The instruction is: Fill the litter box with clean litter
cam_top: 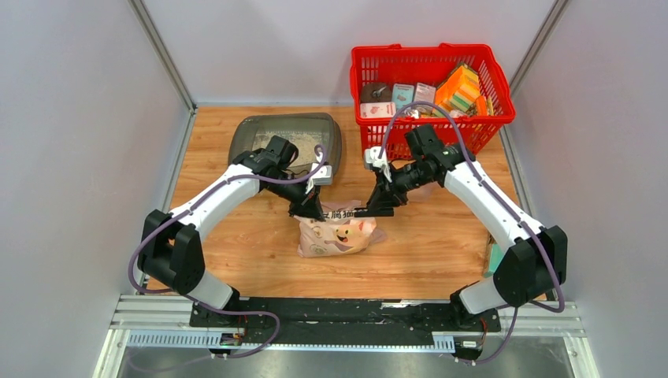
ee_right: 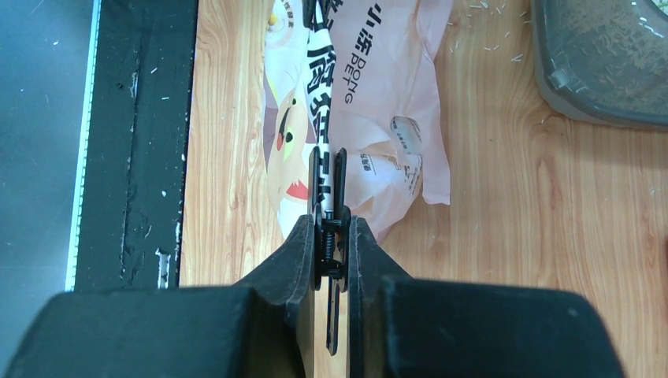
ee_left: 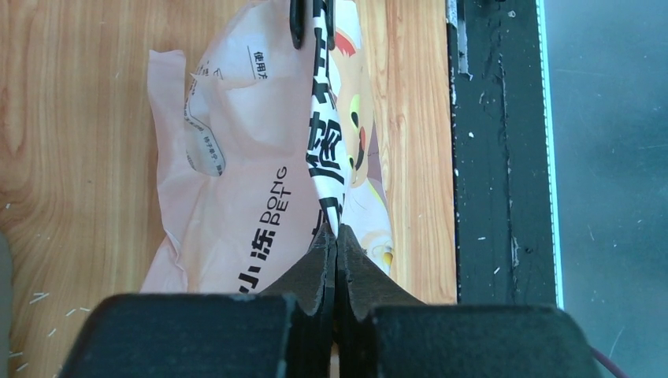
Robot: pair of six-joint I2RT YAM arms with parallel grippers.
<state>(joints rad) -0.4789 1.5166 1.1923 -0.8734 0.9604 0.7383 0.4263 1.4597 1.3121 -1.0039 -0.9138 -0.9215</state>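
The pinkish-cream litter bag (cam_top: pixel 339 234) with a cartoon animal lies on the wooden table between both arms. My left gripper (cam_top: pixel 309 206) is shut on its folded top edge, seen in the left wrist view (ee_left: pixel 337 233) over the bag (ee_left: pixel 236 181). My right gripper (cam_top: pixel 378 206) is shut on a black spring clip (ee_right: pixel 314 177) clamped on the same edge of the bag (ee_right: pixel 378 87); the gripper shows in its own view (ee_right: pixel 331 224). The clip also shows in the left wrist view (ee_left: pixel 297 24). The dark grey litter box (cam_top: pixel 246 135) stands behind the left arm, with pale granules (cam_top: pixel 295 146) in it.
A red mesh basket (cam_top: pixel 432 57) with several packages stands at the back right. Loose granules (ee_right: pixel 492 16) lie scattered on the wood near the litter box (ee_right: pixel 551 87). A black base rail (cam_top: pixel 346 311) runs along the near edge. Grey walls close both sides.
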